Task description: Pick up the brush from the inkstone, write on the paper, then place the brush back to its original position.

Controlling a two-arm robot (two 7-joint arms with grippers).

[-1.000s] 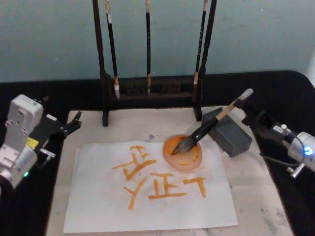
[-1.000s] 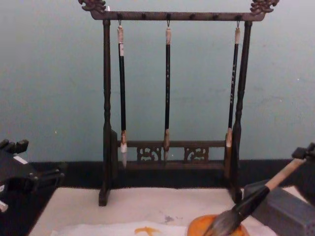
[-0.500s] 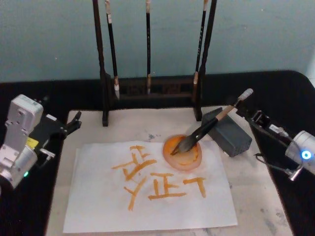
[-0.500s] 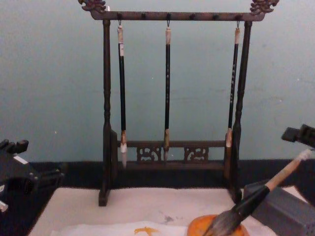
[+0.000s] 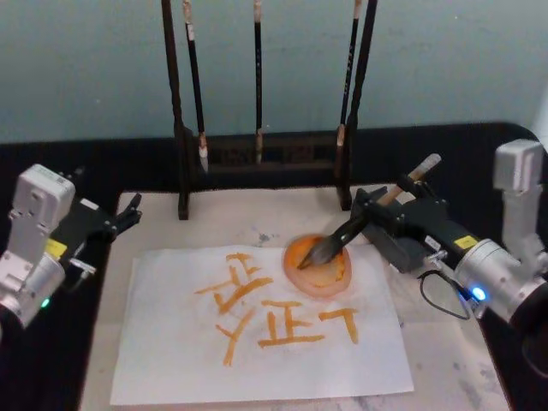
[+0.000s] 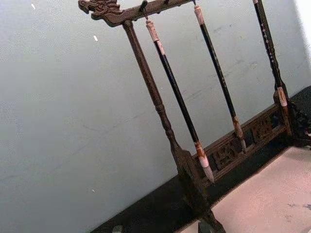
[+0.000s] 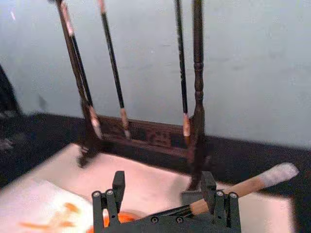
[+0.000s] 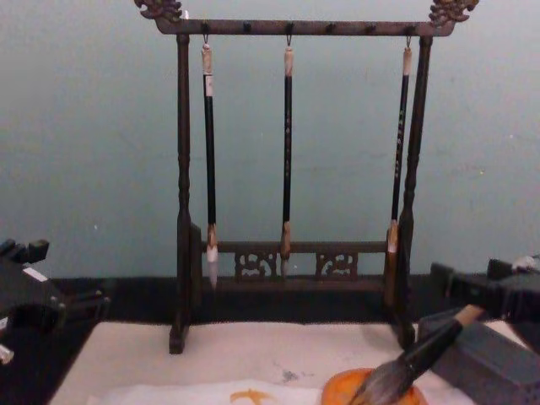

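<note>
The brush (image 5: 347, 233) lies slanted, its grey bristles in a round orange dish (image 5: 318, 272) and its tan handle (image 7: 252, 182) leaning on the dark grey inkstone (image 5: 402, 244). My right gripper (image 5: 370, 212) hovers open at the middle of the handle, its fingers apart along the handle, jaws spread wide in the right wrist view (image 7: 164, 191). In the chest view it (image 8: 468, 283) sits just above the handle (image 8: 462, 318). The paper (image 5: 171, 351) lies in front, covered with orange strokes. My left gripper (image 5: 128, 214) is parked open at the table's left edge.
A dark wooden rack (image 5: 257, 154) with three thin hanging brushes (image 8: 287, 152) stands across the back of the beige felt mat (image 5: 445, 342). Black cloth surrounds the mat. The right arm's white housing (image 5: 518, 184) rises at the right edge.
The right gripper left the handle's far end, drew off right, then swung in and now hovers at the middle of the handle. Brush and left arm have not moved.
</note>
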